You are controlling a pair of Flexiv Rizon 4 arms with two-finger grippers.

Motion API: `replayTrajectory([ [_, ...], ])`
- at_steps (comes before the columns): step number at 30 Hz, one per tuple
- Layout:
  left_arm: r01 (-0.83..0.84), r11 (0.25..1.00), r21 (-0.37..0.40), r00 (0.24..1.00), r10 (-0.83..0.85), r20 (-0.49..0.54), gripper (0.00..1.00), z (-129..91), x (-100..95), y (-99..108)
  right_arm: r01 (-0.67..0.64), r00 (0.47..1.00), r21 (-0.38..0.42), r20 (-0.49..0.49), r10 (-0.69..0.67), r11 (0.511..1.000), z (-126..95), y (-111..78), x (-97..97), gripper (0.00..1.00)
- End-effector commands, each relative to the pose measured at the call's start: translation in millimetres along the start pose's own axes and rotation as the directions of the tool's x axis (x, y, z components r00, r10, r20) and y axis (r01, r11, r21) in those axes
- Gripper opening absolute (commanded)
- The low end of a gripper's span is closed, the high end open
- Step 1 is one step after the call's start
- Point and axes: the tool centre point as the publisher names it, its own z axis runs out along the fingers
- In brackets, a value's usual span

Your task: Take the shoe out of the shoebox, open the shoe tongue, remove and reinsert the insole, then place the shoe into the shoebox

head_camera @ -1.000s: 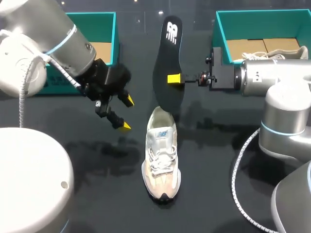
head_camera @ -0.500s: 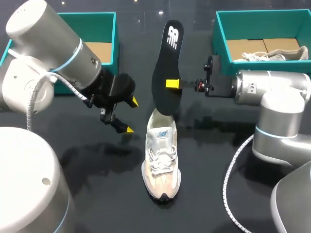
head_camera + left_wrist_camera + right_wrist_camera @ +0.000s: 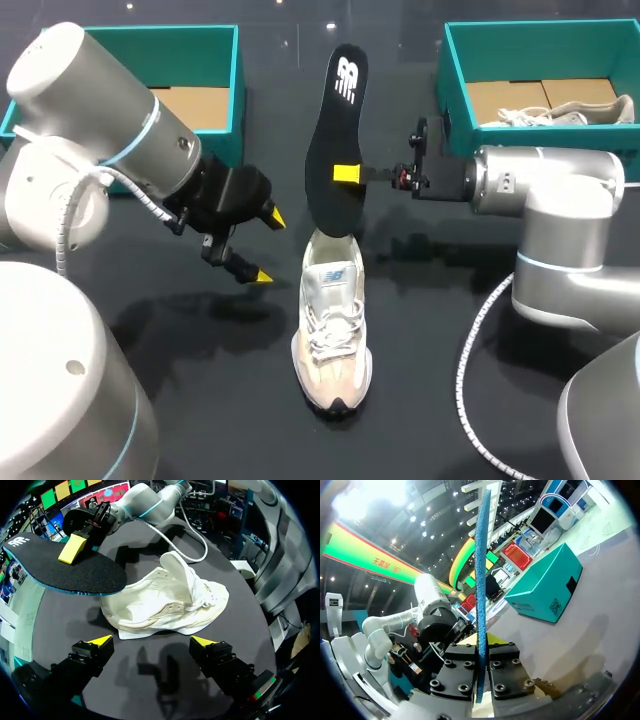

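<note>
Right gripper [image 3: 346, 174] clamped on the insole [image 3: 335, 130], has slid it slightly left; it's at frame top-centre, lower end over the shoe's heel. Left gripper [image 3: 266, 245] wide, empty, has edged nearer the shoe [image 3: 331, 330]. Insole is out, reinsertion likely next. Shoe sits mid-counter [image 3: 200, 390], long axis up-down, toe toward bottom edge. Insole runs the same way, logo end up.
</note>
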Motion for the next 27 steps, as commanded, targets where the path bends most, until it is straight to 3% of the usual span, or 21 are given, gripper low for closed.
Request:
replayTrajectory([
  [1,-0.014,1.0,0.018,1.0,0.014,0.004,1.0,9,-1.4,5,0.015,1.0,0.014,-0.017,-0.014,1.0,3,-3.6,-3.2,0.0],
  [9,-0.03,1.0,0.008,0.999,0.03,0.019,1.0,18,-4.2,10,0.054,0.997,-0.012,-0.049,-0.055,0.998,8,-14.2,-14.4,0.0],
  [27,-0.052,0.999,0.004,0.999,0.052,0.013,1.0,30,-4.5,8,0.109,0.992,-0.026,-0.068,-0.11,0.994,11,-18.4,-15.9,0.0],
])
